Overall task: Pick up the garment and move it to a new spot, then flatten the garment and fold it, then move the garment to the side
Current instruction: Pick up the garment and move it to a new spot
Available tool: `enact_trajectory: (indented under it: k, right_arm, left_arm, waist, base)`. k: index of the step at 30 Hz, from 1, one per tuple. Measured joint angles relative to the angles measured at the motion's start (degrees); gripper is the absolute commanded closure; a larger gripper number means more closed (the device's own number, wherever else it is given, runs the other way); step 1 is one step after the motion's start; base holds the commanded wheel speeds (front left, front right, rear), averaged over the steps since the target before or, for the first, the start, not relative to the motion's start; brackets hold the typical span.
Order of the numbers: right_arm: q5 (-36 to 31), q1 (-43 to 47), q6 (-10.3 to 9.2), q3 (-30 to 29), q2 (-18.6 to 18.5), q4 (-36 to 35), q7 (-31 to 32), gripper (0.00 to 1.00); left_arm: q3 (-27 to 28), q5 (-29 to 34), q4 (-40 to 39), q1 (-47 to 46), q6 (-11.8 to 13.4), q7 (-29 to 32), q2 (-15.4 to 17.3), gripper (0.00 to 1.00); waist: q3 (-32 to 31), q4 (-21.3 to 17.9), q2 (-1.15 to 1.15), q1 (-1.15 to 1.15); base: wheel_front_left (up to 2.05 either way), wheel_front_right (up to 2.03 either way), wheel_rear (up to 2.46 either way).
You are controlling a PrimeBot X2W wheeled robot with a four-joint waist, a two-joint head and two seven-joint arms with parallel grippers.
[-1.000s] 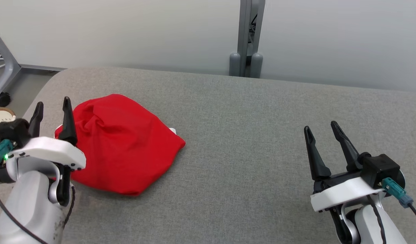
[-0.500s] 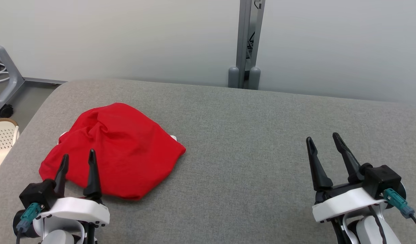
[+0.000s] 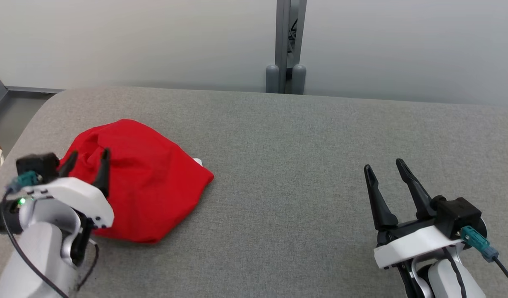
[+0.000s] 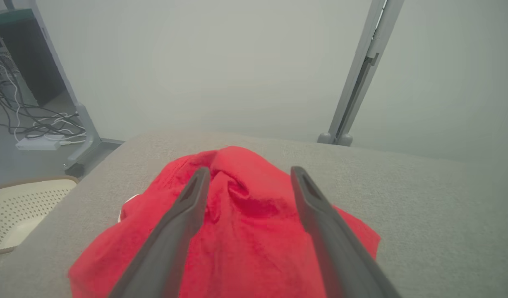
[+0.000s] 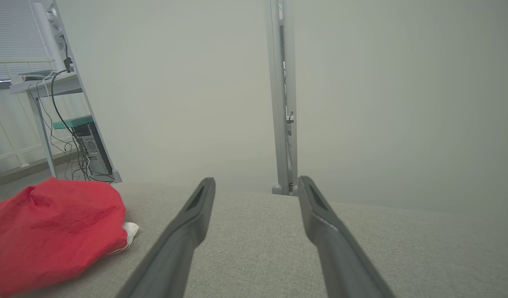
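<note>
The garment (image 3: 142, 186) is a crumpled red cloth heap with a bit of white showing at its right edge, lying on the left part of the grey padded table (image 3: 299, 165). My left gripper (image 3: 87, 158) hovers open over the heap's left side, fingers spread, nothing between them. In the left wrist view the garment (image 4: 245, 231) lies below and between the open fingers (image 4: 175, 231). My right gripper (image 3: 385, 169) stands open and empty over the table's right part, far from the cloth. The right wrist view shows the garment (image 5: 51, 231) at its far left.
The table's rounded left end drops off near the garment. A pale perforated basket (image 4: 18, 211) sits on the floor left of the table. A grey post (image 3: 286, 45) stands behind the far edge against a pale wall. Cables and a metal frame (image 4: 43, 124) lie at the back left.
The head camera has shifted between frames. My left gripper, low at the heap's near edge half a second ago, now stands higher over the garment's left side. The right gripper has hardly moved.
</note>
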Motion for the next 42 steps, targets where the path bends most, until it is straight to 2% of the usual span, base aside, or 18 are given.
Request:
enact_trajectory:
  k: [4,8,18,21,23,32,36,42]
  right_arm:
    - [0.10,-1.51,0.00,0.62,0.07,-0.23,0.00,0.00]
    - [0.11,-2.65,0.00,0.77,0.01,-0.43,0.00,0.00]
    - [0.41,-4.38,0.00,1.01,0.02,-0.58,0.00,0.00]
    - [0.40,-4.88,0.00,1.19,0.03,-0.54,0.00,0.00]
    - [0.38,-5.34,0.00,1.30,0.03,-0.48,0.00,0.00]
    - [0.33,-5.28,0.00,0.99,0.03,0.46,0.00,0.00]
    - [0.32,-4.97,0.00,1.14,0.05,0.51,0.00,0.00]
    - [0.40,-4.17,0.00,1.10,0.04,0.87,0.00,0.00]
  left_arm:
    - [-0.46,0.07,4.02,-6.29,-0.21,7.72,2.85,0.00]
    - [-1.36,-1.22,7.81,-10.60,-0.77,15.67,3.56,0.00]
    - [-4.08,-0.55,15.46,-17.08,-1.21,23.85,4.77,0.00]
    - [-5.44,0.81,16.59,-18.23,-1.21,23.82,5.23,0.00]
    - [-5.61,0.83,17.01,-18.59,-1.27,22.69,5.15,1.00]
    - [-4.78,1.04,17.11,-20.61,-0.30,12.34,5.19,1.00]
    - [-3.70,1.07,15.10,-22.23,0.92,4.99,5.22,1.00]
    - [-3.59,2.11,9.56,-25.56,0.63,-7.67,4.92,1.00]
  waist:
    - [1.93,-0.69,0.00,0.00]
    - [4.00,-1.54,0.00,0.00]
    - [8.34,-3.47,0.00,0.00]
    - [8.99,-3.63,0.00,0.00]
    - [9.26,-3.69,0.00,0.00]
    - [7.95,-3.54,0.00,0.00]
    - [6.62,-3.17,0.00,0.00]
    - [4.50,-2.64,0.00,0.00]
  base:
    - [0.00,0.00,0.00]
    - [0.00,0.00,0.00]
    - [0.00,0.00,0.00]
    - [0.00,0.00,0.00]
    - [0.00,0.00,0.00]
    - [0.00,0.00,0.00]
    - [0.00,0.00,0.00]
    - [0.00,0.00,0.00]
